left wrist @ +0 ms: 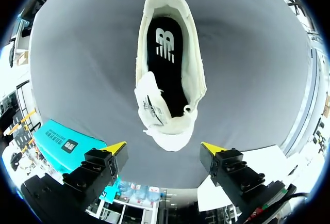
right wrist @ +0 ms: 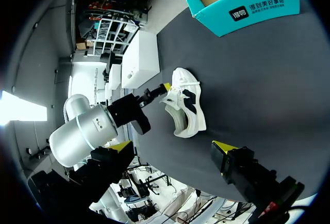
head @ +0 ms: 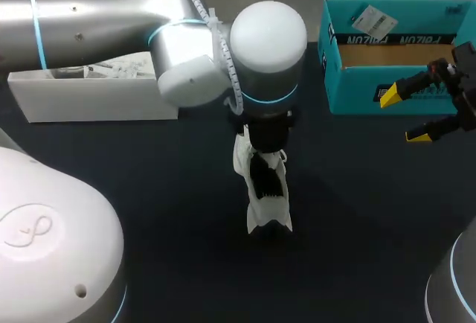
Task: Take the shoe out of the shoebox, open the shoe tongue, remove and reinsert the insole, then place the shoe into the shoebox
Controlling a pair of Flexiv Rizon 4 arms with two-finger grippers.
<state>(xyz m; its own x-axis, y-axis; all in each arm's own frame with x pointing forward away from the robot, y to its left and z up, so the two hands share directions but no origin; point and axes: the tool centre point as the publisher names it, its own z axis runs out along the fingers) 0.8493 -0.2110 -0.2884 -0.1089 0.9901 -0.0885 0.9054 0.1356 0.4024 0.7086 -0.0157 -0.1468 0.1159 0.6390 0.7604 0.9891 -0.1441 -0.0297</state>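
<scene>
Head view: the shoe is out on the dark table, about mid-table and well clear of the shoebox. It's white with a black inside, and one end is hidden under the left arm, which comes in from the left and hangs right over it. The shoebox is teal, open on top, with a brown cardboard inside, back at the far right. The right gripper sits just in front of it, fingers spread, holding nothing. There's also a white box at the far left.

Left wrist view: looking straight down into the shoe. The black insole lies in place with a white logo on it. The white tongue has its label side showing over the front of the opening. The left gripper is spread wide, with the shoe ahead of it and neither tip on it.

Right wrist view: the shoe from the side shows dark panels on white. The left arm's yellow tip is just beside one end of it. The right fingers are apart over bare table.
</scene>
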